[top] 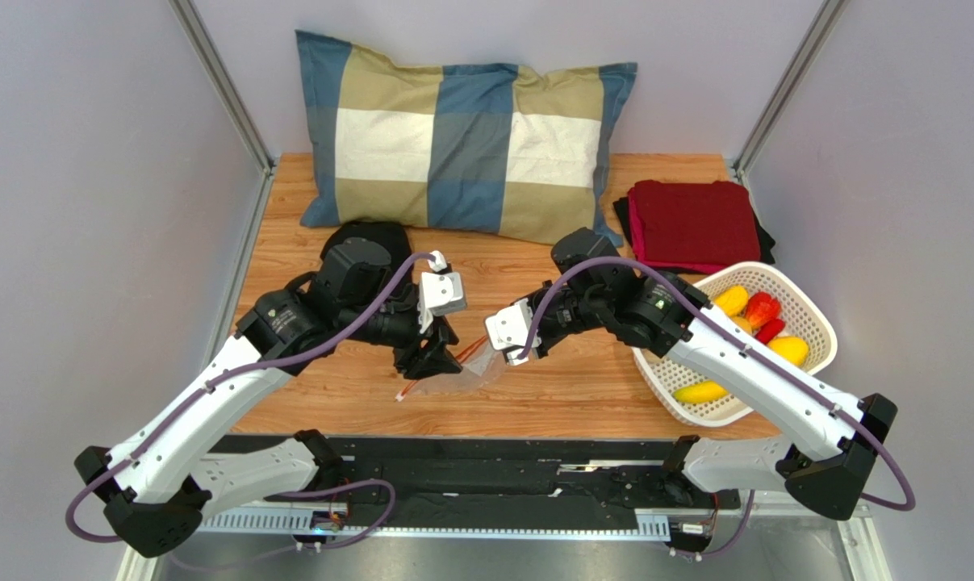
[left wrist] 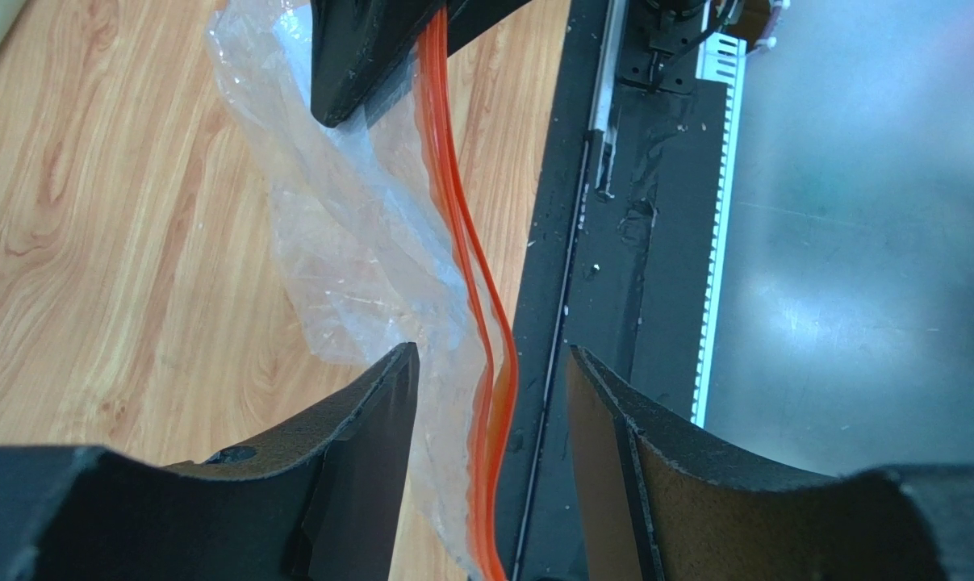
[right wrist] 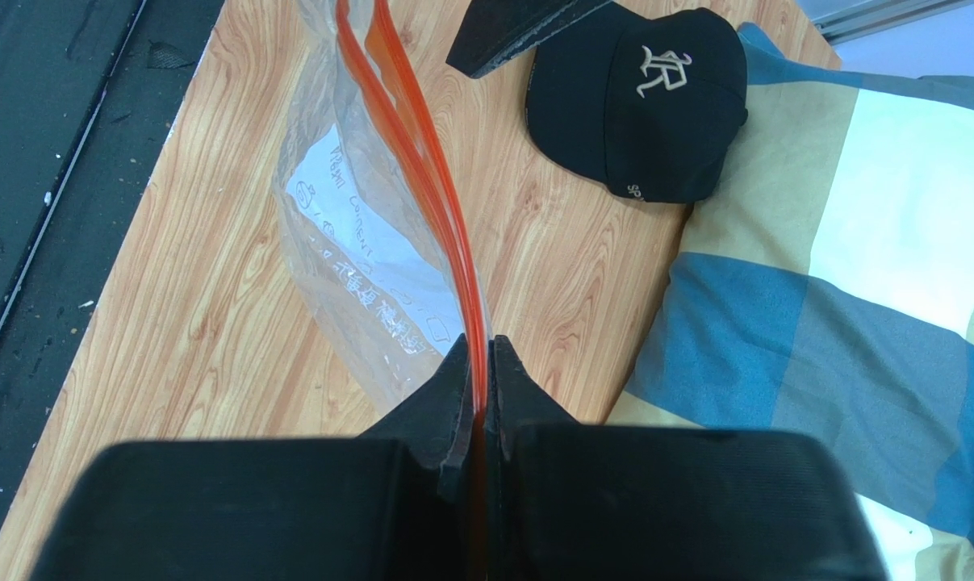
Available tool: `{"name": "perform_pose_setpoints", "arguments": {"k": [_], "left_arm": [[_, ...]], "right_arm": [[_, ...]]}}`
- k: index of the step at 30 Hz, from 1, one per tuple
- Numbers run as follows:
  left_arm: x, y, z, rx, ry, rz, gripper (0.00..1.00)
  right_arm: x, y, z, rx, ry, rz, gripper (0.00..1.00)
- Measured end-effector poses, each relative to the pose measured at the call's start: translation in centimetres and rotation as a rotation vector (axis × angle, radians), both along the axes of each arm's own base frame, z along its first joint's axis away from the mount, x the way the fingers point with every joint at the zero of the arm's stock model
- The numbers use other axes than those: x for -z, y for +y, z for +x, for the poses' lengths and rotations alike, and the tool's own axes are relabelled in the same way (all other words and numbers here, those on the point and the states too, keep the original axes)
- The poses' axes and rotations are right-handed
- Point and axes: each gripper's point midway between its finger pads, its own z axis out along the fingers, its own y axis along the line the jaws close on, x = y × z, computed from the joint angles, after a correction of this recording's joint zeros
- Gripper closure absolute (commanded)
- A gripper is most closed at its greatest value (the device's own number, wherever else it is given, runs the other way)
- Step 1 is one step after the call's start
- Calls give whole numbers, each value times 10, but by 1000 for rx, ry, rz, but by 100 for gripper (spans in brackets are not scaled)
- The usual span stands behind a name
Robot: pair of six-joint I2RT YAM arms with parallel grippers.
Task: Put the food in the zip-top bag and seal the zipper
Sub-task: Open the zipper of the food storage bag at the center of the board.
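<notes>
At the right wrist view's lower centre, the zipper (right wrist: pixel 421 182) is clamped by the right gripper (right wrist: pixel 484 363); the fingers of the left gripper (left wrist: pixel 492 361) are spread apart around it.

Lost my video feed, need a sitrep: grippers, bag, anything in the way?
Right gripper shut on zipper. Left gripper open, straddling zipper farther along. Zip-top bag empty, food in white basket. Nothing seen blocking.
</notes>
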Motion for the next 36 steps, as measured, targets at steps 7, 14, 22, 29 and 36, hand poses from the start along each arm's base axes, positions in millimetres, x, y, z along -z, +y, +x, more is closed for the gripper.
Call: {"name": "perform_pose_setpoints", "arguments": {"k": [7,14,22,29,36], "left_arm": [[0,1,3,-21,14,-1,44],[2,2,7,-36,25,2,45],[9,2,14,-58,29,28,50],[18,5,27,-110,-1,60,60],[18,3,20,-97,30,44,100]], "right_arm": [[0,0,-1,-6,-5,-1,100],[1,-1,-4,-25,-21,-8,100],[0,-1,-6,-32,-22,-9,100],[-1,-2,-8,-9,12,-6,100],[-4,3,0,54,62,21,79]]}}
